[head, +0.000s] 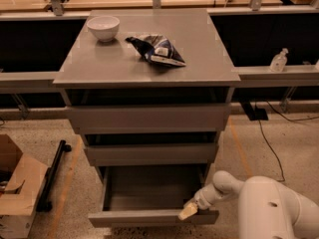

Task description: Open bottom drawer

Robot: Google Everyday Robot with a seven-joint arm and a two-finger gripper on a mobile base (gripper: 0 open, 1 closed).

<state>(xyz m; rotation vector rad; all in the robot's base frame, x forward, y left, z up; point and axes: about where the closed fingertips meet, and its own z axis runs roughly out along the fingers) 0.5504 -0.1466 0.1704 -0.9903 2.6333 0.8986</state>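
The bottom drawer [149, 217] is the lowest of three grey drawers in a grey cabinet. It stands pulled out toward me, and its plain grey box interior [152, 188] shows. The middle drawer [149, 154] and top drawer [148, 117] above it are shut. My gripper [188, 211] reaches in from the lower right on a white arm [269, 208]. Its pale tip rests at the top edge of the bottom drawer's front panel, near the right end.
A white bowl [103, 27] and a dark snack bag [157, 49] lie on the cabinet top [199, 59]. A cardboard box [15, 188] and a black bar [52, 176] sit on the floor at left. A small bottle [278, 60] stands on the right ledge. Cables run on the floor at right.
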